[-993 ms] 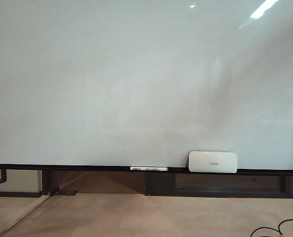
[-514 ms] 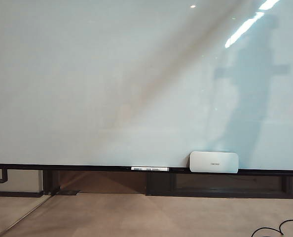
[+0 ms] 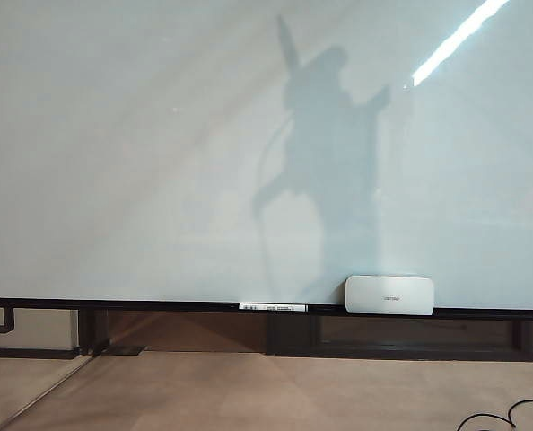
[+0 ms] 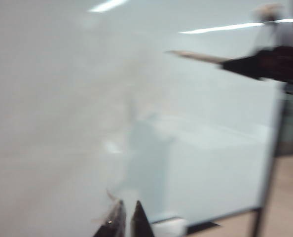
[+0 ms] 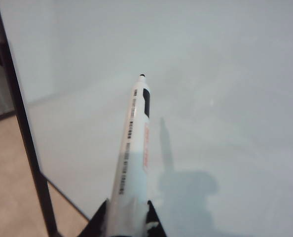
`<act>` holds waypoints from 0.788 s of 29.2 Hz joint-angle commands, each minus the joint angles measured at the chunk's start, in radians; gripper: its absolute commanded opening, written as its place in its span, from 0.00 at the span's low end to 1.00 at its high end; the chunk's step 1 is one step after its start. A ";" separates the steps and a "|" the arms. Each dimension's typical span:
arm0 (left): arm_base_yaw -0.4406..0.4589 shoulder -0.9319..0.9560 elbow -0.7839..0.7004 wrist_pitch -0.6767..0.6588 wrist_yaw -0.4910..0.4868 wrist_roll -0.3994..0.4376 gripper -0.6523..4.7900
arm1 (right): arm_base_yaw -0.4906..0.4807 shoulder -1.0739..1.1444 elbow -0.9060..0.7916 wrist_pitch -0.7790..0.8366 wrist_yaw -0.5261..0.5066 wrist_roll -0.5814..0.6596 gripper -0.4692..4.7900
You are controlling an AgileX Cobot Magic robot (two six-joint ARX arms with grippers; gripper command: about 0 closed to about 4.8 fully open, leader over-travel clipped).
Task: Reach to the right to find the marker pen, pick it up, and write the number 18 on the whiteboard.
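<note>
Right gripper point(image 5: 127, 217): clamped on the marker pen point(image 5: 134, 153) (white barrel, black tip), held tip-forward, apparently for writing, still well away from the blank whiteboard point(image 5: 225, 74). Left gripper point(image 4: 123, 224): empty, fingers nearly together, facing the board. Eraser point(image 3: 388, 294) on the ledge.

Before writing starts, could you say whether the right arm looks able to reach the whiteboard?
Probably yes: the right pincer holds the pen aimed at the whiteboard, with nothing between them.
</note>
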 commanded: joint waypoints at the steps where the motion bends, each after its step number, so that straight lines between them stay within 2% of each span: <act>1: -0.001 -0.001 0.006 0.010 -0.078 0.056 0.17 | 0.017 -0.005 -0.097 0.172 0.033 0.008 0.08; 4: -0.001 0.000 0.005 0.006 -0.105 0.116 0.17 | 0.027 -0.005 -0.220 0.302 0.050 0.020 0.08; 9: -0.001 0.002 0.005 0.013 -0.117 0.170 0.17 | 0.042 -0.007 -0.472 0.695 0.061 0.081 0.08; 11: -0.001 0.002 0.005 0.013 -0.126 0.187 0.17 | 0.078 -0.007 -0.560 0.859 0.123 0.085 0.08; 14: -0.001 0.002 0.005 0.012 -0.126 0.217 0.17 | 0.138 -0.006 -0.649 1.023 0.195 0.047 0.08; 19: -0.001 0.034 0.005 0.010 -0.124 0.271 0.16 | 0.243 0.023 -0.688 1.094 0.262 -0.079 0.08; 23: -0.001 0.073 0.005 0.014 -0.078 0.299 0.16 | 0.285 0.071 -0.676 1.130 0.321 -0.126 0.08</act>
